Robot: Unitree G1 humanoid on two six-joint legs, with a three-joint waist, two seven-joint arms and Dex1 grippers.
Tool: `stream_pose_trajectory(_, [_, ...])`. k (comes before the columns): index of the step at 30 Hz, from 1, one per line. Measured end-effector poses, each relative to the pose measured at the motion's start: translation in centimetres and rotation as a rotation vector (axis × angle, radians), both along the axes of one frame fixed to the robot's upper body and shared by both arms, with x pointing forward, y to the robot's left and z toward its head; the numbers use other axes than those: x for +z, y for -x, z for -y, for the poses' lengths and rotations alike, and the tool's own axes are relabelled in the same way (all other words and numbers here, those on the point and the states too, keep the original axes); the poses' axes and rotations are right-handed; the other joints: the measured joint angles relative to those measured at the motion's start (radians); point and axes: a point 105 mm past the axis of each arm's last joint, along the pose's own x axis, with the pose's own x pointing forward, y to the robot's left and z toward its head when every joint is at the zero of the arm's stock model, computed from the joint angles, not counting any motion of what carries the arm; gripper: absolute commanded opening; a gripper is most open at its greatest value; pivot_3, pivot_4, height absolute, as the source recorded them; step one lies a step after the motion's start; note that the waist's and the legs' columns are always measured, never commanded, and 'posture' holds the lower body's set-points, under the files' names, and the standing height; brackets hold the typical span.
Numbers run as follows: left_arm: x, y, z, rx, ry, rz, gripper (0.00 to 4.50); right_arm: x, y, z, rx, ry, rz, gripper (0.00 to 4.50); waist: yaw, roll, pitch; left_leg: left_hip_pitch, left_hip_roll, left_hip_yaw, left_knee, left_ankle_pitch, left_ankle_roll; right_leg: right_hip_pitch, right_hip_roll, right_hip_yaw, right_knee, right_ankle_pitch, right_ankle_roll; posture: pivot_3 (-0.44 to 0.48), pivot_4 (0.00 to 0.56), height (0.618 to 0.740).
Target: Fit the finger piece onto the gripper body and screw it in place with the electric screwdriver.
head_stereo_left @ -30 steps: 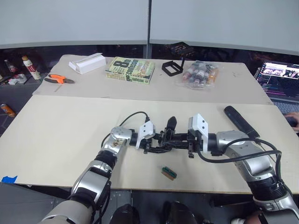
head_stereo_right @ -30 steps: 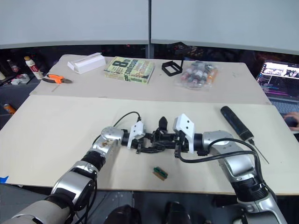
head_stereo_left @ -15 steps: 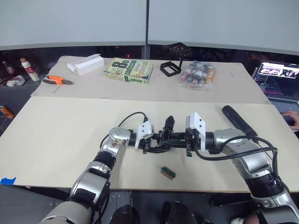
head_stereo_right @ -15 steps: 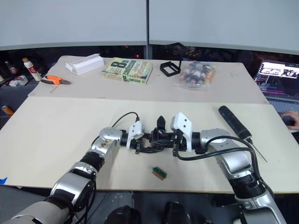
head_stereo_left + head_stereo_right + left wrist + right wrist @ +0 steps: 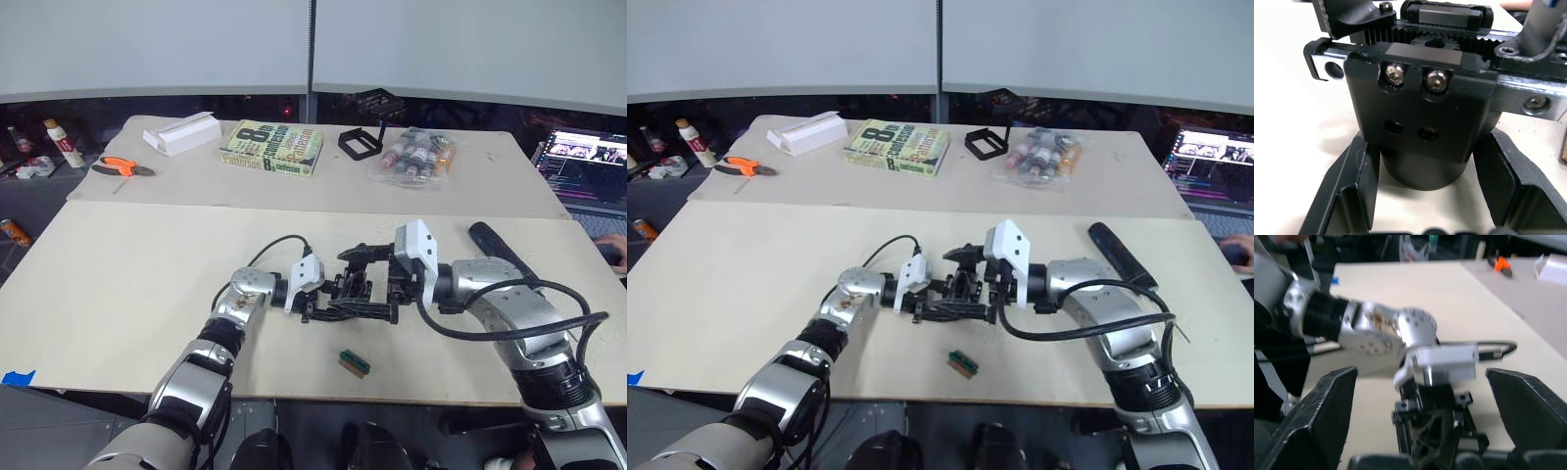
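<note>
The gripper body [image 5: 351, 296], a black assembly with a round base and geared linkages, lies low over the near table. My left gripper [image 5: 315, 297] is shut on it, its fingers [image 5: 1352, 191] flanking the round base [image 5: 1422, 169]. My right gripper [image 5: 1420, 374] stands open, raised just above the body's right end, with nothing between its fingers [image 5: 1317, 421]. I cannot tell the finger piece apart among the black parts. Behind my right forearm the electric screwdriver [image 5: 1120, 255] lies on the table, partly hidden.
A small green-and-brown block [image 5: 354, 363] lies near the front edge. On the far table are a white box [image 5: 182, 133], orange pliers [image 5: 122, 166], a book [image 5: 272, 148], a black square frame [image 5: 361, 143] and bagged bottles [image 5: 416, 157]. A laptop [image 5: 588, 166] sits at right.
My right gripper has opened wide and lifted up from the gripper body's right end. The left gripper and the body have stayed where they were.
</note>
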Motion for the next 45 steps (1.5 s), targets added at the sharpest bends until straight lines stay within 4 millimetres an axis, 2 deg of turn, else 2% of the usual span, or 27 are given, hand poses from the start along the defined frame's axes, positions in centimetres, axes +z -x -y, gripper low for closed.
stream_pose_trajectory(5, [0.0,0.0,0.0,0.006,0.007,-0.011,2.27,1.3,0.7,0.8,0.014,-0.066,0.033,4.47,0.001,0.000,0.000,0.000,0.000,0.000,0.000,0.000,0.000,0.000,0.000,0.000,0.000,0.000,0.000,0.000,0.150,0.740])
stream_pose_trajectory(7, [0.0,0.0,0.0,0.009,0.008,-0.015,3.28,1.8,1.0,1.3,0.009,-0.095,0.047,4.50,0.002,0.000,0.000,0.000,0.000,0.000,0.000,0.000,0.000,0.000,0.000,0.000,0.000,0.000,0.000,0.000,0.150,0.740])
stream_pose_trajectory(10, [0.1,0.0,0.1,0.015,0.014,-0.019,4.44,2.1,1.6,3.3,-0.039,-0.113,0.057,4.50,0.008,0.000,0.000,0.000,0.000,0.000,0.000,0.000,0.000,0.000,0.000,0.000,-0.001,0.000,0.000,0.000,0.150,0.740])
stream_pose_trajectory(12, [0.1,-0.1,-0.3,0.021,0.008,-0.016,4.44,1.9,1.9,4.6,-0.086,-0.102,0.056,4.50,0.008,0.000,0.000,0.000,0.000,0.000,0.000,0.000,0.001,0.000,0.000,0.000,-0.001,0.000,0.000,0.000,0.150,0.740])
stream_pose_trajectory(16, [0.1,0.0,-2.4,0.050,-0.009,-0.003,4.44,1.6,2.9,7.9,-0.224,-0.106,0.054,4.50,0.003,0.000,0.000,0.001,0.001,0.000,-0.001,0.000,0.000,0.000,0.000,0.001,0.000,0.000,0.000,0.000,0.150,0.740])
stream_pose_trajectory(21, [0.9,0.4,-7.2,0.106,-0.008,0.009,4.44,0.8,4.6,13.1,-0.468,-0.090,0.057,4.50,0.007,0.000,0.000,0.001,0.001,0.000,-0.003,0.000,0.000,0.000,0.001,0.001,-0.001,0.000,0.001,0.000,0.150,0.740])
stream_pose_trajectory(24, [2.8,1.1,-10.2,0.139,0.036,0.034,4.44,-0.7,6.6,17.2,-0.647,-0.067,0.036,4.50,0.016,0.000,0.000,0.001,0.000,0.000,-0.003,0.000,0.000,0.000,0.000,0.001,-0.001,0.000,0.001,0.000,0.150,0.740])
stream_pose_trajectory(27, [5.8,2.1,-11.9,0.151,0.112,0.096,4.44,-2.8,9.2,21.4,-0.849,-0.070,0.005,4.50,0.023,0.000,0.000,0.002,0.000,0.000,-0.003,-0.001,0.000,0.002,-0.001,0.001,-0.002,-0.001,0.002,0.000,0.150,0.740])
stream_pose_trajectory(29, [7.1,2.5,-12.5,0.170,0.141,0.103,4.44,-4.1,10.6,23.4,-0.944,-0.066,-0.027,4.50,0.021,0.001,0.001,0.004,0.000,0.000,-0.003,-0.001,0.001,0.003,-0.001,0.003,-0.002,-0.005,0.009,0.000,0.150,0.740])
stream_pose_trajectory(34, [9.6,3.8,-12.4,0.171,0.179,0.104,4.44,-6.5,13.0,27.1,-1.155,-0.062,-0.081,4.50,0.012,0.005,0.001,0.011,0.000,0.000,-0.008,-0.002,0.000,0.008,-0.001,0.006,-0.002,-0.006,0.009,0.000,0.150,0.740])
stream_pose_trajectory(36, [10.2,4.2,-12.5,0.180,0.185,0.101,4.44,-6.2,12.5,27.6,-1.201,-0.065,-0.070,4.50,0.002,0.008,0.000,0.012,0.000,0.000,-0.009,-0.002,-0.001,0.008,-0.001,0.008,-0.002,-0.006,0.009,0.000,0.150,0.740])
stream_pose_trajectory(39, [11.0,4.5,-12.2,0.180,0.200,0.108,4.44,-4.4,10.1,28.3,-1.213,-0.046,-0.036,4.50,-0.009,0.011,0.000,0.014,0.000,0.001,-0.009,-0.002,-0.001,0.010,-0.001,0.008,-0.001,-0.006,0.009,0.000,0.150,0.740])
stream_pose_trajectory(42, [11.6,4.8,-11.6,0.170,0.214,0.117,4.44,-2.9,6.0,28.4,-1.172,0.025,-0.058,4.50,-0.011,0.011,0.001,0.017,0.000,0.000,-0.010,-0.002,-0.001,0.013,-0.001,0.008,-0.002,-0.007,0.007,0.000,0.150,0.740])
stream_pose_trajectory(45, [11.8,4.8,-11.2,0.170,0.217,0.117,4.44,-3.0,2.3,29.2,-1.189,0.162,-0.115,4.50,-0.007,0.011,0.001,0.016,0.000,0.000,-0.010,-0.002,-0.001,0.013,-0.001,0.008,-0.002,-0.007,0.007,0.000,0.150,0.740])
